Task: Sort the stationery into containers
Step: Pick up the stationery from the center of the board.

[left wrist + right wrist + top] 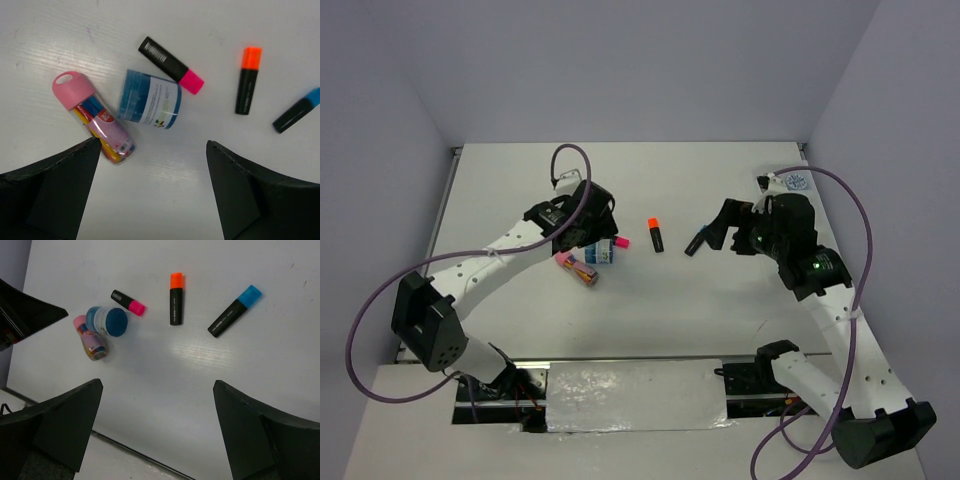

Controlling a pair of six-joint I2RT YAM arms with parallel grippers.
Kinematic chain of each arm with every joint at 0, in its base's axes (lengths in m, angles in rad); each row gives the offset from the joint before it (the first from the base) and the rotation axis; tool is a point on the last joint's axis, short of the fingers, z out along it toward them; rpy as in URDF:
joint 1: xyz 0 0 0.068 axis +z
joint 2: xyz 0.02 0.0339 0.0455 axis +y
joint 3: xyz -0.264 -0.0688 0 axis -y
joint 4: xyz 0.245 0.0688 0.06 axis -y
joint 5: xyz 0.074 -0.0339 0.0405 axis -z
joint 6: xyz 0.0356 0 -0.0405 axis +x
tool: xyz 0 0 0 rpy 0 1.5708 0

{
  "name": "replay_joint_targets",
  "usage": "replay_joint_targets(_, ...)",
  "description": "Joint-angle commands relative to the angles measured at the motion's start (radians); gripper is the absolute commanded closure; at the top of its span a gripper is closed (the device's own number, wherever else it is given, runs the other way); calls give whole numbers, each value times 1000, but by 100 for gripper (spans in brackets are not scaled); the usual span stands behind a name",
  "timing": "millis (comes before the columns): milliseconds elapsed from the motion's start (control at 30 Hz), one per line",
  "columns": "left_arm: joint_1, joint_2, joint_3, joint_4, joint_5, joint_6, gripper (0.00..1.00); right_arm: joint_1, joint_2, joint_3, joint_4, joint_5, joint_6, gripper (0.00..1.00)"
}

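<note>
In the left wrist view my left gripper (154,146) is open above the table. Just ahead of it lie the pink packet (95,120), a round blue-and-white item (150,99) and the pink-capped highlighter (171,65). The orange-capped highlighter (248,80) and blue-capped highlighter (297,110) lie to their right. In the top view the left gripper (585,235) hovers just behind the packet (578,266). My right gripper (718,232) is open and empty beside the blue highlighter (697,241); in the right wrist view the gripper (157,385) is above bare table. A second round item (798,182) sits at the back right. I cannot make out the clear trays.
Grey walls close the table's back and sides. A foil-covered panel (635,395) lies at the near edge between the arm bases. Purple cables loop beside both arms. The left arm (25,315) shows at the upper left of the right wrist view.
</note>
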Motion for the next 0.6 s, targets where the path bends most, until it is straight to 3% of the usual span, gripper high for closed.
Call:
replay_joint_targets(0,-47,50,132,-106,-153,-256,1,2,-18,-15,36,-41,0,0)
replay_joint_targets(100,-61,137,258,-376,-230,-636,1,2,-14,-32,49,-70,6,0)
replay_joint_targets(133,-64,156,299,-478,-236,-699,1,2,-17,-35,49,-67,6,0)
replay_joint_targets(300,-117,265,378,-628,-295,-1024,1,4,-50,0,-4,15,14,0)
replay_joint_targets(400,-128,352,447,-711,-290,-1141,1,4,-93,-6,-3,-1,43,0)
replay_joint_targets(567,-137,482,540,-712,-284,-1196,1,2,-129,-6,-27,-73,51,0)
